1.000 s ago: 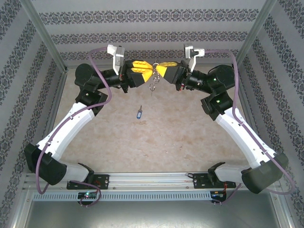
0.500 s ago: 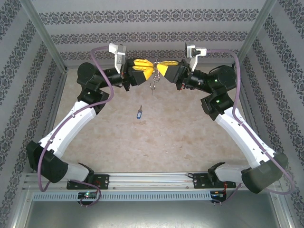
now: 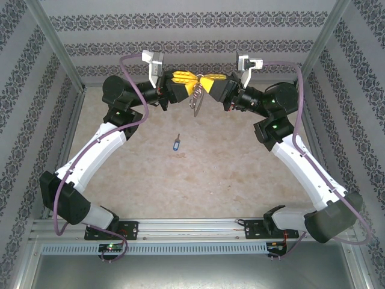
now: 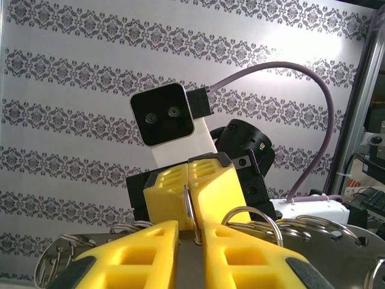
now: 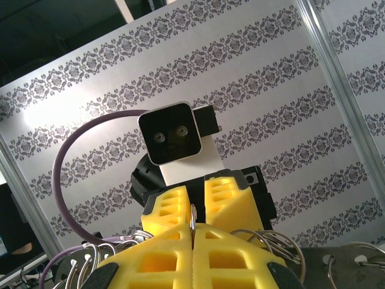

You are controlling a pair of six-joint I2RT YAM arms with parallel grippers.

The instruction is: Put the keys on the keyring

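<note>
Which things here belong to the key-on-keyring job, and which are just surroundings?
Job: keyring, blue key, left pincer, right pincer.
Surroundings: purple cable, patterned walls, frame post.

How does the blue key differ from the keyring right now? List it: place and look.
Place: the key lies on the table, free of both hands; the keyring hangs in the air, pinched between the left hand and right hand.
Colour: the key has a blue head; the keyring is all grey metal.
Shape: the key is a short stick; the keyring is a loop.
Shared: both are far smaller than an arm.
</note>
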